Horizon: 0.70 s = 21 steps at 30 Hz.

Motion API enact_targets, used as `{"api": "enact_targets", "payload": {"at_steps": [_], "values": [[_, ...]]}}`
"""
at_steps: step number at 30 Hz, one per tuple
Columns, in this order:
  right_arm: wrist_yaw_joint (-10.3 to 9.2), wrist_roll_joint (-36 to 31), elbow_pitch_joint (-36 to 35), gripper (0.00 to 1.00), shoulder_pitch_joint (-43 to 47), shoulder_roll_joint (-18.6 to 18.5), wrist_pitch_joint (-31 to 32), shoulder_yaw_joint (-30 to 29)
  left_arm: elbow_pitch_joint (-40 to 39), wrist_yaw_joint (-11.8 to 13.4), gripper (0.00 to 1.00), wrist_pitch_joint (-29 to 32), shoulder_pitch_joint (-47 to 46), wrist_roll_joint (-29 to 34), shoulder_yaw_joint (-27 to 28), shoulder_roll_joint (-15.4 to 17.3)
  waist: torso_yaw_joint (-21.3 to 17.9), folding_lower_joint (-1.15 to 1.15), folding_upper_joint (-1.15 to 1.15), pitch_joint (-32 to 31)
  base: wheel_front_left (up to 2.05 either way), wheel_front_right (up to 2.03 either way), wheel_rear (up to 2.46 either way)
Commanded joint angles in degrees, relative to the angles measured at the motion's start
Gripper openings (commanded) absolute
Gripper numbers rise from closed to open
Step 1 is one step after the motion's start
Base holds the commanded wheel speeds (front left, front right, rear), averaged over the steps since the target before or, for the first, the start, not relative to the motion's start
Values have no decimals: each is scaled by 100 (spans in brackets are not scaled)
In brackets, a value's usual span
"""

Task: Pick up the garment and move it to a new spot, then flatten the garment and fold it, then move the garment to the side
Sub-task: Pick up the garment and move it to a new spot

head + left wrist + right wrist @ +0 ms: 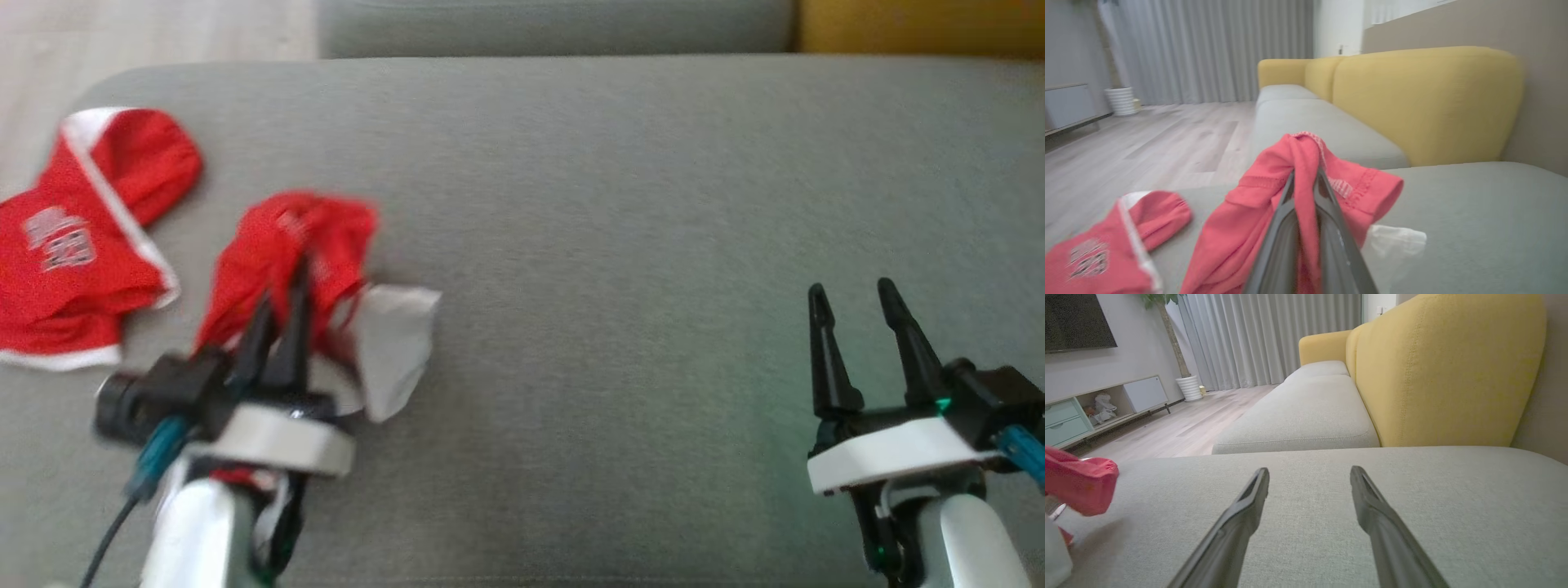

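A red garment (277, 253) with a white part is bunched and lifted off the grey sofa seat at the left; my left gripper (282, 282) is shut on it. In the left wrist view the red cloth (1257, 220) drapes over and between the closed fingers, with my left gripper (1305, 173) pinching a fold. Another red piece with white trim and a grey print (77, 245) lies flat at the far left, also seen as red cloth (1098, 253). My right gripper (849, 298) hovers open at the lower right, nothing between its fingers, also seen as my right gripper (1309, 475).
The grey sofa seat (620, 245) spreads wide between the arms. A yellow backrest (1445, 367) rises behind it. Wooden floor (1147, 139) lies beyond the seat's left edge, with a low cabinet (1094, 408) and a white pot (1189, 387) far off.
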Motion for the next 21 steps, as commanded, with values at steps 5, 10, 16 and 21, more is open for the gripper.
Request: {"api": "enact_targets", "payload": {"at_steps": [5,10,16,21], "values": [[44,115,-220,100,-383,-21,-83,232,163,-138,0,-103,-1006,98,-459,-88,-863,1,0,493,0,0,0],[44,257,-185,100,-533,-21,-213,369,744,-257,0,-59,-1573,226,-1148,-129,-1468,1,0,874,0,0,0],[44,433,-62,100,-660,-21,-417,423,1657,-384,0,29,-2106,356,-2014,-147,-1981,1,0,1311,0,0,0],[44,533,81,100,-755,-20,-572,466,2385,-422,0,2,-2439,327,-2559,-153,-2163,1,0,1513,0,0,0]]}}
